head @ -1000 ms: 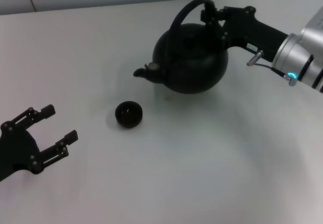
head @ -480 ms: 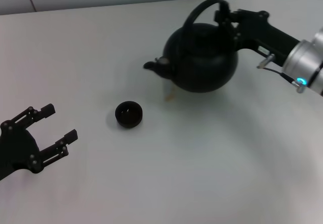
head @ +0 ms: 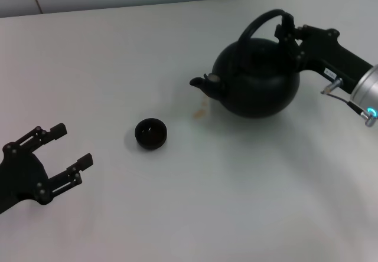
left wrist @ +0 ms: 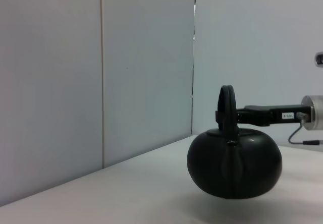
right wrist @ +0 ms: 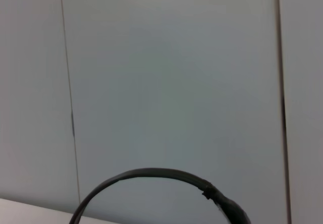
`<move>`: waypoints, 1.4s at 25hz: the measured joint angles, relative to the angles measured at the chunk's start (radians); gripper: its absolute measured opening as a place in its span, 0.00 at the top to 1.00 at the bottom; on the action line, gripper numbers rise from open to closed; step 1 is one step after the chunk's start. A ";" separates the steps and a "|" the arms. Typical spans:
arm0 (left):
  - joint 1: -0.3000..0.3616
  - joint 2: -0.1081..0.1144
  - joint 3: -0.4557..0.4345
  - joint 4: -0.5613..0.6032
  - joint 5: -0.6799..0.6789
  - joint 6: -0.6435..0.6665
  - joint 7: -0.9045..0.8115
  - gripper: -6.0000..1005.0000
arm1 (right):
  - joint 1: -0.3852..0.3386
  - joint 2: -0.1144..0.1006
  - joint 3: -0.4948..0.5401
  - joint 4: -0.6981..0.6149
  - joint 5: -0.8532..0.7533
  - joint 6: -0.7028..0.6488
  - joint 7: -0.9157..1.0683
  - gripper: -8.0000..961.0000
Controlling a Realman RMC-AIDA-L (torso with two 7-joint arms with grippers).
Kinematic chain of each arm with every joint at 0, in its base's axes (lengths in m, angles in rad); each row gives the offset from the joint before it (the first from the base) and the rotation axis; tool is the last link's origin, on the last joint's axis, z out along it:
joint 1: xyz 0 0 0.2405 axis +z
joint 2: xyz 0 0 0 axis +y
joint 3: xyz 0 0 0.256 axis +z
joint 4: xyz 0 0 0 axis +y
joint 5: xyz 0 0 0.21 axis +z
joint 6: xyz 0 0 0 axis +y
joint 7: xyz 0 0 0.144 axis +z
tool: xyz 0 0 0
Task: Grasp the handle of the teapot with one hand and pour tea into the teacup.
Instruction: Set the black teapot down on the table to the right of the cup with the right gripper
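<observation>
The big matte-black teapot (head: 257,82) is at the right of the table, its spout (head: 204,84) pointing left. My right gripper (head: 289,29) is shut on its arched handle (head: 260,23) at the right end. The teapot also shows in the left wrist view (left wrist: 234,163), with the handle (left wrist: 227,105) upright. The handle's arc shows in the right wrist view (right wrist: 151,176). The small dark teacup (head: 150,133) stands on the table left of and nearer than the spout, apart from it. My left gripper (head: 62,150) is open and empty at the near left.
A small brownish spot (head: 198,113) lies on the white table (head: 224,191) below the spout. A pale panelled wall (left wrist: 101,82) runs behind the table.
My right gripper has carried the teapot to the right, away from the teacup, and its spout has come up toward level. The left arm has not moved.
</observation>
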 joint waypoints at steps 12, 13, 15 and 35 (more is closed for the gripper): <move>-0.003 -0.001 -0.006 -0.021 0.000 -0.005 0.002 0.24 | -0.037 0.001 0.012 0.047 0.042 0.002 -0.097 0.91; -0.003 -0.001 -0.007 -0.021 0.000 -0.005 0.002 0.24 | -0.037 0.001 0.014 0.052 0.046 0.003 -0.109 0.91; -0.003 -0.003 -0.007 -0.021 0.000 -0.005 0.003 0.24 | -0.037 0.001 0.019 0.075 0.066 0.004 -0.162 0.91; 0.005 -0.003 -0.009 -0.021 -0.003 -0.005 0.004 0.24 | -0.050 0.003 0.027 0.126 0.070 0.005 -0.234 0.84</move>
